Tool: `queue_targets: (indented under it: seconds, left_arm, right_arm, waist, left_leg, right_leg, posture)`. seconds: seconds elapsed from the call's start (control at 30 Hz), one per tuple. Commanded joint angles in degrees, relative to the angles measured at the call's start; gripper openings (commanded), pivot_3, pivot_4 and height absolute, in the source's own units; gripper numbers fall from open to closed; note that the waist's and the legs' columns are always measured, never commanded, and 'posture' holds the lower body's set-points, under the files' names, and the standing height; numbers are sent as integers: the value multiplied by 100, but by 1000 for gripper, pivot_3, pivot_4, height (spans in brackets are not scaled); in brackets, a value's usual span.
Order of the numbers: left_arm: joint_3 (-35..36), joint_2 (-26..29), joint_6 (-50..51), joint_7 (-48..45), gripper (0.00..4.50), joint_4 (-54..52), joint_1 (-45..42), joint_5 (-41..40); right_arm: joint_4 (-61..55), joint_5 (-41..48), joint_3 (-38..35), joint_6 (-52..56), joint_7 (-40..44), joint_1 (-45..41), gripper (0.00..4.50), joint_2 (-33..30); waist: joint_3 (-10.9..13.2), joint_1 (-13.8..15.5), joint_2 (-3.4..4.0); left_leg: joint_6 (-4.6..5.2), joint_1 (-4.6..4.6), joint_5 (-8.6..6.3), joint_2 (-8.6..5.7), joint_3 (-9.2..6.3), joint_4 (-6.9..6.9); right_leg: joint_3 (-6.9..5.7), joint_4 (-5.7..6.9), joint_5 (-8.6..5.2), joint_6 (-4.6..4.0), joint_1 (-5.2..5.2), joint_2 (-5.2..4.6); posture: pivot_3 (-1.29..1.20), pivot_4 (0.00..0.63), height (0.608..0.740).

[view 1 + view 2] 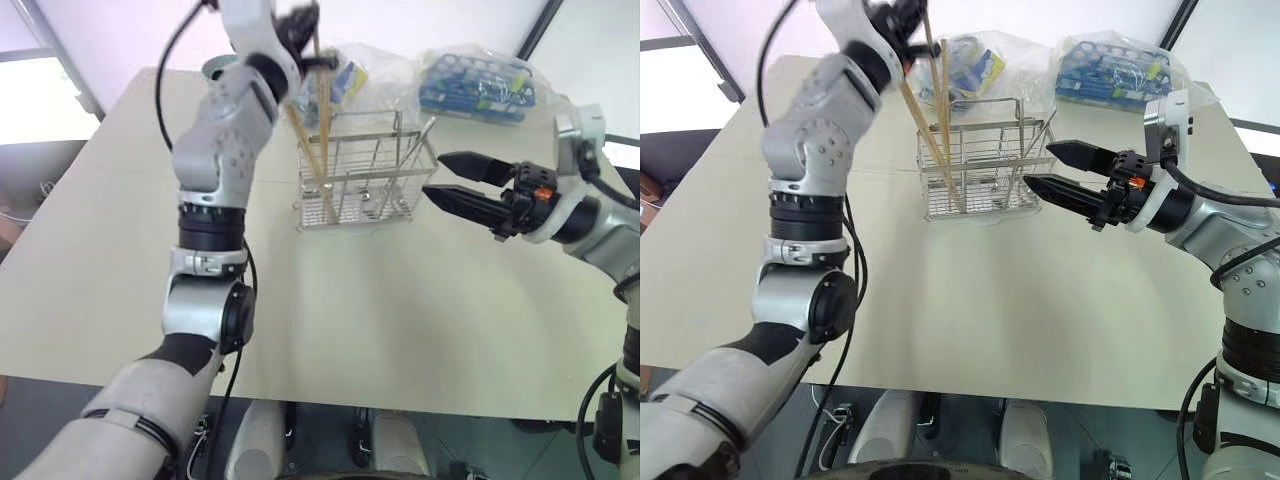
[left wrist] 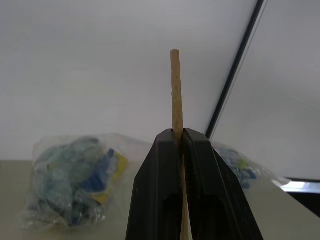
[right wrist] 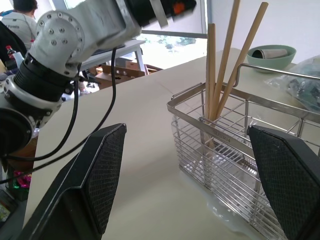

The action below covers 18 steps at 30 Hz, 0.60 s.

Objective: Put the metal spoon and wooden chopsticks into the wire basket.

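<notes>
The left gripper (image 1: 300, 25) pinched 1 of the wooden chopsticks (image 2: 176, 95) near its top, above the wire basket (image 1: 365, 180) on the worktop (image 1: 400, 320), probably lifting it out. The metal spoon (image 1: 418, 150) leaned in the basket's right end. The right gripper (image 1: 1050, 170) hovered beside the basket, jaws wide and empty.

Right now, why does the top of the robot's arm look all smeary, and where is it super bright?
In the left eye view the left gripper is blurred where it holds a wooden chopstick over the wire basket; in the right wrist view, the window behind the arm glares white; in the left wrist view, the chopstick is sharp and the plastic bag behind is soft.
</notes>
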Motion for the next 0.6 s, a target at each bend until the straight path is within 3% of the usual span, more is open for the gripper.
queue_targets:
  seconds: [0.03,0.2,0.33,0.43,0.6]
  left_arm:
    - [-92,-10,23,-102,1537,-449,-10,-68]
    - [-25,-6,23,-259,4250,-765,36,-211]
    - [242,308,187,-508,4418,-885,-162,-536]
    - [322,1006,229,-995,4418,-837,-341,-620]
    - [-79,2983,98,-3108,4418,-963,77,-476]
  right_arm:
    - [-81,76,-107,-117,3,-148,3987,6]
    - [23,20,-60,-157,42,-211,3987,15]
    - [228,-107,14,-231,152,-324,3987,-20]
    - [485,-265,75,-331,287,-455,3987,-84]
    - [945,-695,218,-588,711,-585,3987,-308]
  waist:
    - [0,-1,0]
    - [0,-4,0]
    - [0,-5,0]
    - [0,-52,1]
    - [-1,-167,6]
  left_leg:
    - [0,0,0,0,0,0]
    - [0,1,0,2,1,0]
    - [0,1,0,2,0,0]
    - [-1,1,0,1,3,0]
    - [-2,1,1,-1,6,-5]
  right_leg:
    - [0,0,0,0,0,0]
    - [1,1,0,0,-1,1]
    - [1,1,0,0,0,0]
    - [1,2,0,0,-3,3]
    - [1,2,0,-1,-7,5]
  posture:
    - [0,150,710]
    - [0,150,710]
    - [0,150,710]
    - [0,150,710]
    - [0,150,710]
